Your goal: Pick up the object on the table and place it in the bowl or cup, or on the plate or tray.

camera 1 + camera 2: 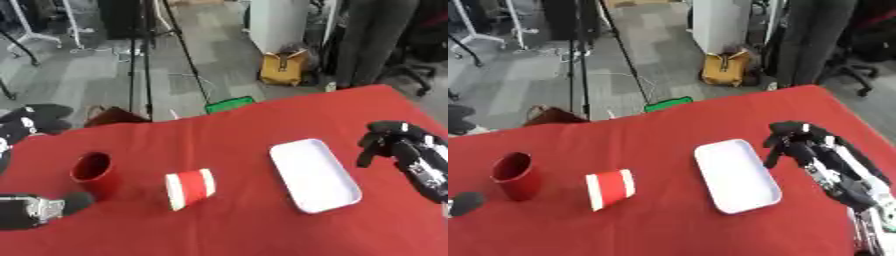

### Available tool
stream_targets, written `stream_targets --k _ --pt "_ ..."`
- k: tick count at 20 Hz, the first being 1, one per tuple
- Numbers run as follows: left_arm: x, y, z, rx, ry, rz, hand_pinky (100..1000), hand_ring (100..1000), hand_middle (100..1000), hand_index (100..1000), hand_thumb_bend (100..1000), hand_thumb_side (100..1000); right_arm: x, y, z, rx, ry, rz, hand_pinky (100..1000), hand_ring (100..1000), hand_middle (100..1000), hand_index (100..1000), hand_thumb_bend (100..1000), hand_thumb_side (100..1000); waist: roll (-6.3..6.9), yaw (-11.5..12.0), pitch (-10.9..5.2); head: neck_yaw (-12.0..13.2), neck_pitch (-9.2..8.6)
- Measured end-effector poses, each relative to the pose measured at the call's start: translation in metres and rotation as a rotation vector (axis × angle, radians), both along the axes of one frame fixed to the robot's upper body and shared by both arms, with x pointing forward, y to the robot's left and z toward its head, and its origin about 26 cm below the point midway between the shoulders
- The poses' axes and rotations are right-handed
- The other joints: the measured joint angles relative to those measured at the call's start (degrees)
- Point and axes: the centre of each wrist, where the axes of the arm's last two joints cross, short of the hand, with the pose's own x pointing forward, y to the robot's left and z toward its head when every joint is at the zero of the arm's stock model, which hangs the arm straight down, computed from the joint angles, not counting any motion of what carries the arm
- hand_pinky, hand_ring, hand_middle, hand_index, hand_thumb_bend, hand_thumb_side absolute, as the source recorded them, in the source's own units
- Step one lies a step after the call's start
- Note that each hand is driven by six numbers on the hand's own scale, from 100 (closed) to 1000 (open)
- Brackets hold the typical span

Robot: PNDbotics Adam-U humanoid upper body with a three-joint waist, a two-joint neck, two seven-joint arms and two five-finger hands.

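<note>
A red paper cup with a white band (190,188) lies on its side on the red table (245,230), left of centre, its mouth toward the lower left. An upright dark red cup (92,172) stands just to its left. A white rectangular tray (313,174) lies to its right with nothing on it. My right hand (398,147) hovers beside the tray's right edge, holding nothing, its fingers relaxed and bent downward. Only part of my left hand (39,210) shows, at the left edge.
Black fingers of my left hand hover above the table at the far left. Beyond the far edge are tripod legs (140,60), a yellow bag (284,67), a green item (229,104) and a standing person's legs (372,40).
</note>
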Motion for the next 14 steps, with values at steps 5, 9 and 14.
stream_targets --k 5,9,14 --pt "0.031 0.025 0.016 0.25 0.092 0.138 699 748 806 874 1000 636 -0.001 -0.001 -0.002 -0.005 0.007 0.0 539 518 639 845 100 586 0.14 -0.33 -0.31 0.17 0.04" --pt "0.057 0.042 0.017 0.343 0.133 0.254 710 750 806 873 1000 649 -0.001 -0.002 -0.003 -0.006 0.011 0.001 539 518 639 845 100 587 0.1 -0.53 -0.36 0.28 0.45" --pt "0.09 0.06 0.0 0.399 0.232 0.344 719 753 808 873 1000 667 -0.001 -0.001 -0.004 -0.011 0.015 0.007 539 517 639 845 100 588 0.08 -1.3 -0.72 0.47 0.47"
